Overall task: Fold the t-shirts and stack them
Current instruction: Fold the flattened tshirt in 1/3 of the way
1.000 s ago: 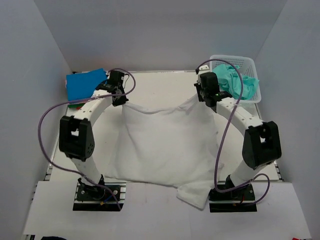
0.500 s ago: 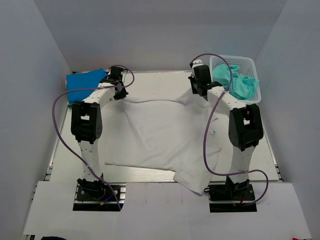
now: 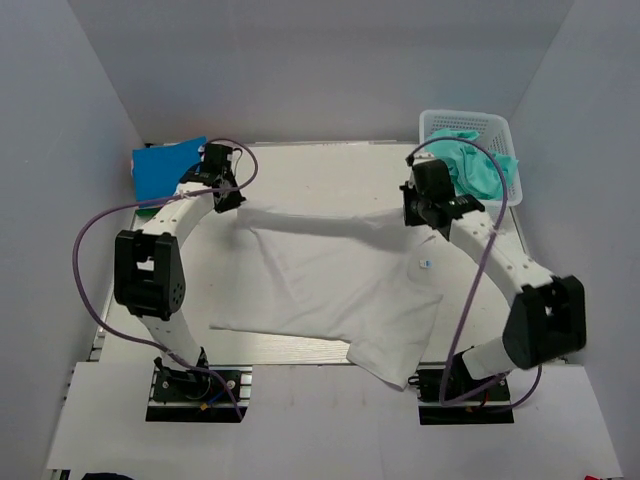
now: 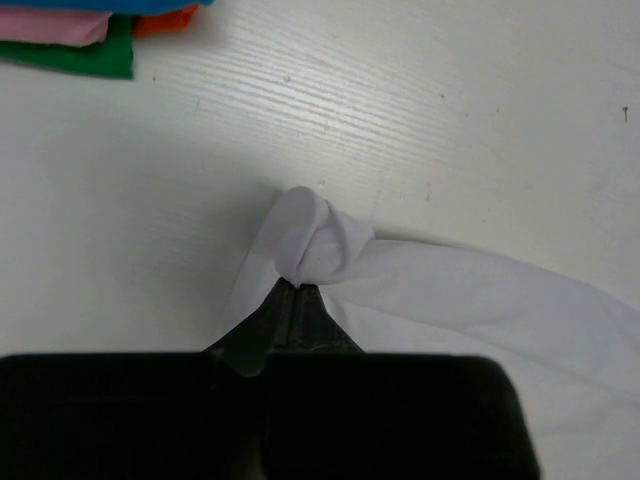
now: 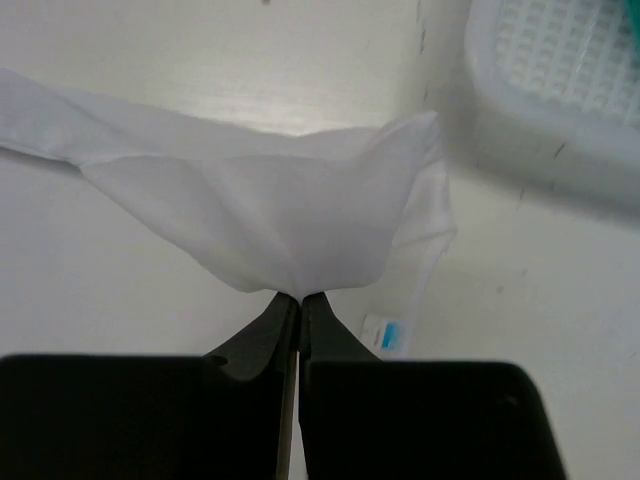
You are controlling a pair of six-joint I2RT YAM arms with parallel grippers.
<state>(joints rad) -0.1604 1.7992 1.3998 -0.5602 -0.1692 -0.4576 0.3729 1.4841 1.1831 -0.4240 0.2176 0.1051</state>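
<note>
A white t-shirt (image 3: 330,285) lies spread over the middle of the table, its far edge stretched between my two grippers. My left gripper (image 3: 228,200) is shut on the shirt's far left corner (image 4: 315,240), which bunches above the fingertips (image 4: 298,290). My right gripper (image 3: 425,215) is shut on the far right corner (image 5: 300,230), and the cloth fans out from the fingertips (image 5: 300,297). A small label (image 5: 387,335) hangs near that corner. A teal t-shirt (image 3: 480,165) sits in the basket. Folded shirts (image 3: 168,168), bright blue on top, lie at the far left.
The white lattice basket (image 3: 500,127) stands at the far right corner, close to my right arm; its wall (image 5: 560,80) shows in the right wrist view. Pink, green and red folded edges (image 4: 90,40) show in the left wrist view. A sleeve (image 3: 385,365) hangs over the near edge.
Both grippers still hold the shirt's far edge low over the table, stretched out. The right gripper has moved nearer and to the right.
</note>
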